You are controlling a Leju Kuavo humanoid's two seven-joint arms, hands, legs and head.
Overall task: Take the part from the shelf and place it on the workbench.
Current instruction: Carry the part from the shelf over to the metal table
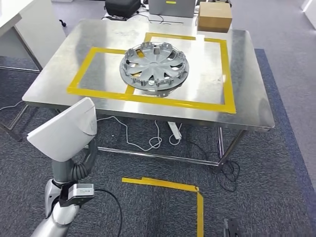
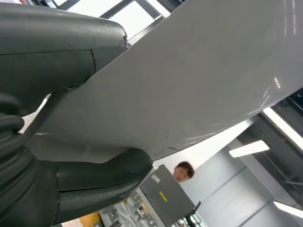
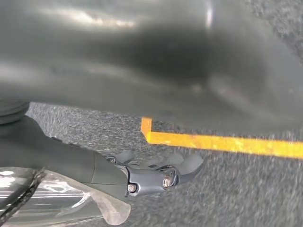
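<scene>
Part held low, short of the tabletop

Part [image 1: 63, 132], a white panel, is gripped by the left robot hand [image 2: 71, 118], thumb on one face and fingers on the other. Ahead of that robot hand, the steel tabletop [image 1: 246, 106] carries a silver wheel cover [image 1: 154, 68]. The right robot hand [image 3: 157, 172] hangs over carpet, fingers seemingly loose and holding nothing.

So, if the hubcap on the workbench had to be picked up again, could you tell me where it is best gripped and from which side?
Probably by the outer rim on its near edge, coming from the robot's side of the workbench. The hubcap lies flat, face down, inside the yellow tape frame, so its round rim is exposed all around and nothing stands against it. The spokes have openings that fingers could hook, but the rim looks sturdier.
</scene>
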